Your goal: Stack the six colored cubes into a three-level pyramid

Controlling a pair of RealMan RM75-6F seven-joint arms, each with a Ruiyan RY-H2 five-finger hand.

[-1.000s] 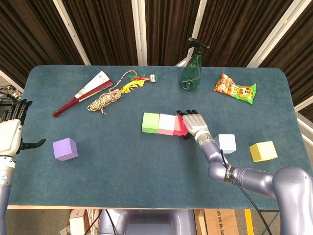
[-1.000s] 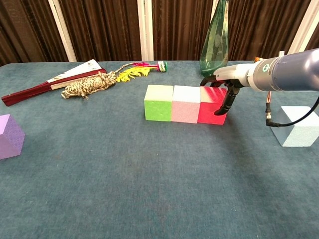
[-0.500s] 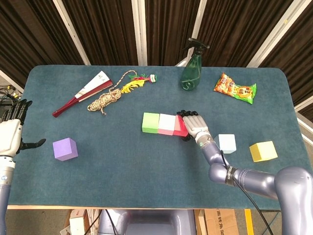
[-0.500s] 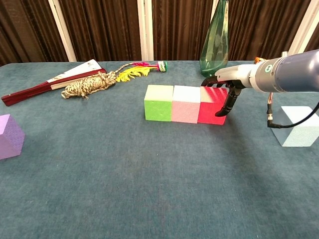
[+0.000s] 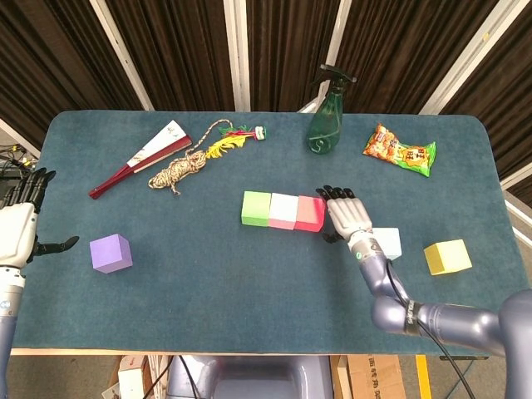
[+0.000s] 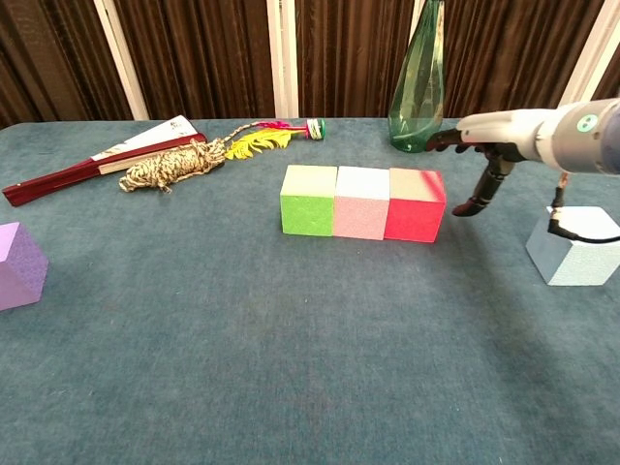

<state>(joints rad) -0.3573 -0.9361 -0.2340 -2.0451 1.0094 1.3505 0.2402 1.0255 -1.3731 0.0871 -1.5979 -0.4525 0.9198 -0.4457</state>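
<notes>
Right hand [image 5: 349,215] hovers palm-down just to the right of the red cube [image 5: 310,213], fingers spread apart and holding nothing; in the chest view [image 6: 481,155] its thumb hangs downward beside the cube with a clear gap between them. Its forearm runs back toward the front right corner of the bench [image 5: 249,299]. Left hand [image 5: 21,229] waits over the left edge of the bench, fingers open and empty, thumb pointing toward the purple cube [image 5: 110,253], which sits alone near the front left. Three cubes form a touching row near the middle of the bench: green cube [image 5: 256,208], pink cube [image 5: 283,210], then the red one, the row's long axis running left to right, roughly parallel to the front edge. A light blue cube [image 5: 386,243] lies just behind the right wrist, partly covered by it, and a yellow cube [image 5: 447,257] sits further right, near the right edge. Toward the back edge stand a green spray bottle [image 5: 326,123] and a snack bag [image 5: 399,150] at the right, with a folded fan [image 5: 141,156], a coil of rope [image 5: 179,170] and a yellow feather toy [image 5: 230,140] at the back left, all well apart from the row.
</notes>
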